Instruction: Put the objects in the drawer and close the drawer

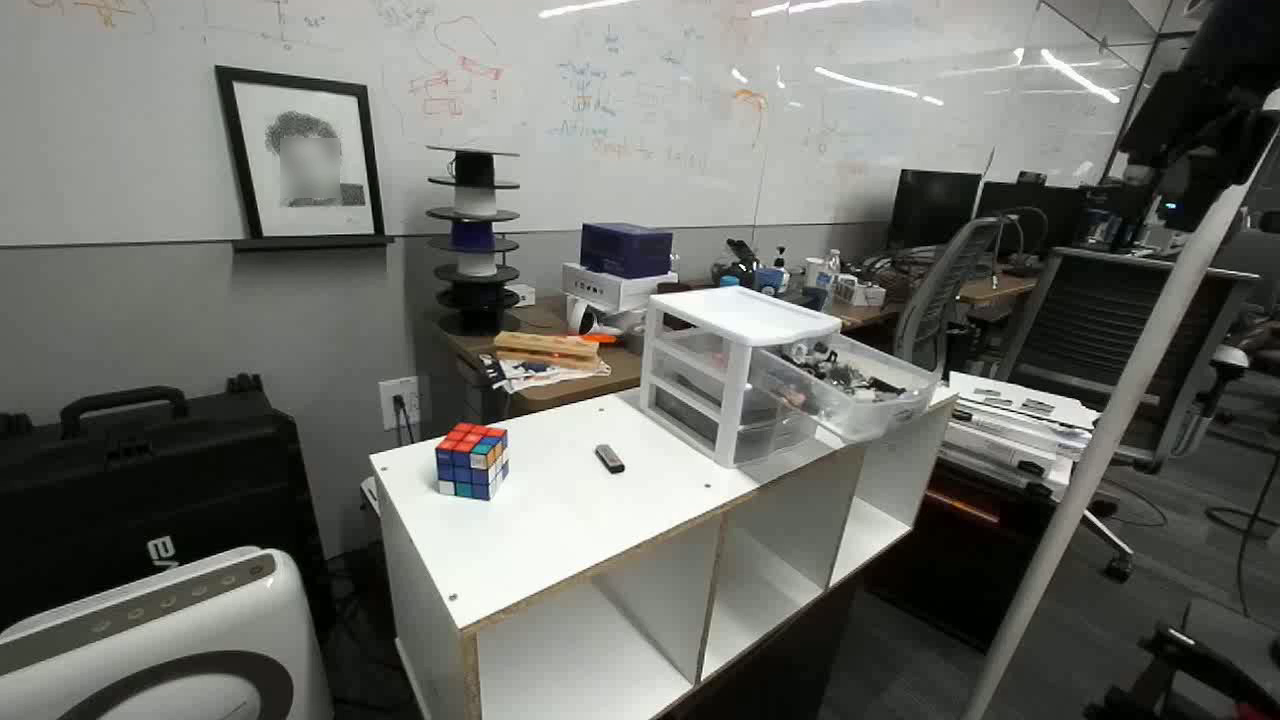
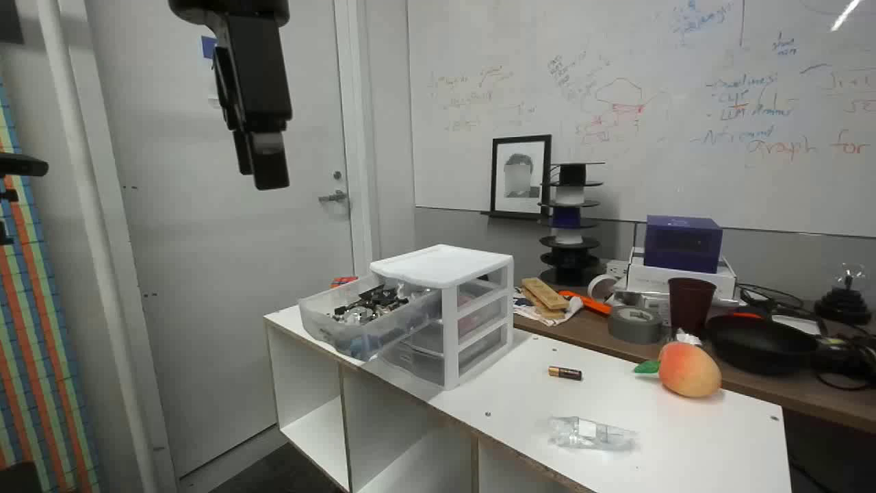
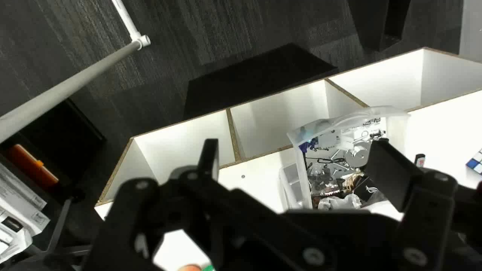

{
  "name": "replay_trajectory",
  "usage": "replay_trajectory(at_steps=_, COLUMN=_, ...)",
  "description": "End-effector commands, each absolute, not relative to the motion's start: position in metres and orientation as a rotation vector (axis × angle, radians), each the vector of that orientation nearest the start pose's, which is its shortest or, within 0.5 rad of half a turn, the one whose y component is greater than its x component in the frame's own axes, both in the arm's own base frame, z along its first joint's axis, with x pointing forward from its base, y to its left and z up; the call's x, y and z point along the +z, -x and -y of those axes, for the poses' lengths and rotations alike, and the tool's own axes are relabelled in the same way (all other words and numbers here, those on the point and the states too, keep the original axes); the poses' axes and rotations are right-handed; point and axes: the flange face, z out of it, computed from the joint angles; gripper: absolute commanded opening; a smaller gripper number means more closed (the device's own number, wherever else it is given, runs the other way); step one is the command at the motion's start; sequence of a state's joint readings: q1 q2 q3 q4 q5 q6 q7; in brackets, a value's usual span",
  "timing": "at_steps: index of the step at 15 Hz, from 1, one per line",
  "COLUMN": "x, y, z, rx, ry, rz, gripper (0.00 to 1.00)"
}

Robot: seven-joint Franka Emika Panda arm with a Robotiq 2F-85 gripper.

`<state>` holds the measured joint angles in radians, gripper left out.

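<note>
A: Which step is in hand?

B: Fetching the objects, I'd judge, with nothing picked up yet. The top drawer (image 1: 885, 417) of the drawer unit (image 1: 745, 315) is already pulled out.

A: And the pincer (image 2: 259, 168)?

B: Spread wide. The wrist view shows its fingers (image 3: 391, 177) far apart, gripping nothing. It hangs well above the unit, seemingly toward the side its drawer opens to.

A: Where's the thing to fetch?

B: A small black stick (image 1: 609, 459) lies on the shelf (image 1: 540, 540), between the unit and the cube (image 1: 472, 461). The next move, I think, calls for crossing past the unit, coming down there and pinching the stick across its narrow width. The drop, then the push shut, would follow.

A: What can't you make out?

B: In an exterior view, where a battery (image 2: 565, 373) lies on the unit's opposite side, the unit hides the stick and most of the cube. Whether that battery counts among the objects, I can't tell. In an exterior view the arm (image 1: 1195, 85) is a dark mass cut off by the frame.

A: And from the wrist?

B: A finger covers part of the drawer, the stick shows only partly, and the drawer's jumble is too tangled to name piece by piece.
</note>
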<state>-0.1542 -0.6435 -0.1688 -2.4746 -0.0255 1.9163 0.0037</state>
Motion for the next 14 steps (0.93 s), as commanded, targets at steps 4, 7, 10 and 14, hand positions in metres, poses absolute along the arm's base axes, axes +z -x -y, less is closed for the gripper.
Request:
replay_trajectory(at_steps=4, x=0.524, y=-0.346, z=0.125, rx=-0.168, ry=3.042, rz=-0.445, gripper=1.0)
replay_trajectory(at_steps=7, x=0.524, y=-0.346, z=0.125, rx=-0.169, ry=3.042, rz=-0.445, gripper=1.0)
replay_trajectory(at_steps=10, x=0.519, y=-0.374, z=0.137, rx=-0.229, ry=3.068, rz=-0.558, gripper=1.0)
replay_trajectory(at_steps=14, x=0.509, y=-0.448, z=0.173, rx=-0.445, ry=3.049, rz=-0.756, gripper=1.0)
